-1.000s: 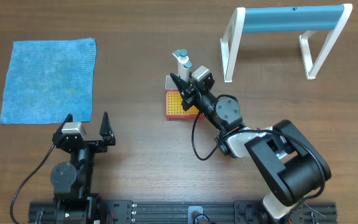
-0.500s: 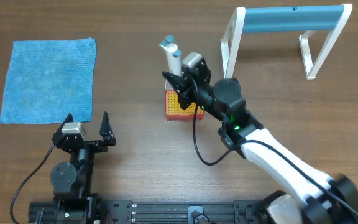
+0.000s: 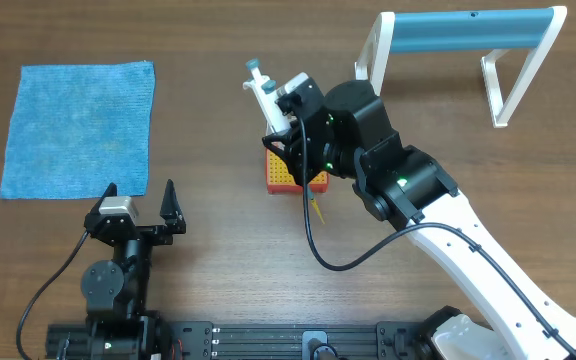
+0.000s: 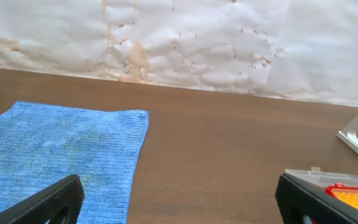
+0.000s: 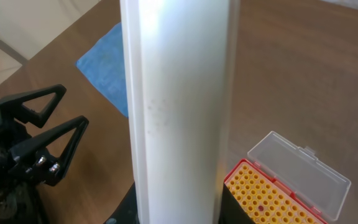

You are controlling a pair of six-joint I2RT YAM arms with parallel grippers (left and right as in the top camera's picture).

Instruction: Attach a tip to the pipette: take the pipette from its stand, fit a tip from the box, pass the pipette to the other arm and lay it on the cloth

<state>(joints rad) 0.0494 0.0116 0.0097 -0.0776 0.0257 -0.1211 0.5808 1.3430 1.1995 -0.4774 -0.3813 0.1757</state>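
We are gripping the pipette (image 3: 264, 92) in the closed right claw (image 3: 280, 118), aloft near the tip box (image 3: 284, 172). The left claw (image 3: 140, 188) is standing open beside the cloth (image 3: 78, 130). We are judging that a misaligned handover could drop it.

Probably a lab test bench: a plain wooden table (image 3: 218, 270), a tip box (image 5: 269, 199) just beside the held pipette (image 3: 261, 90), and crinkled white sheeting (image 4: 229, 43) behind.
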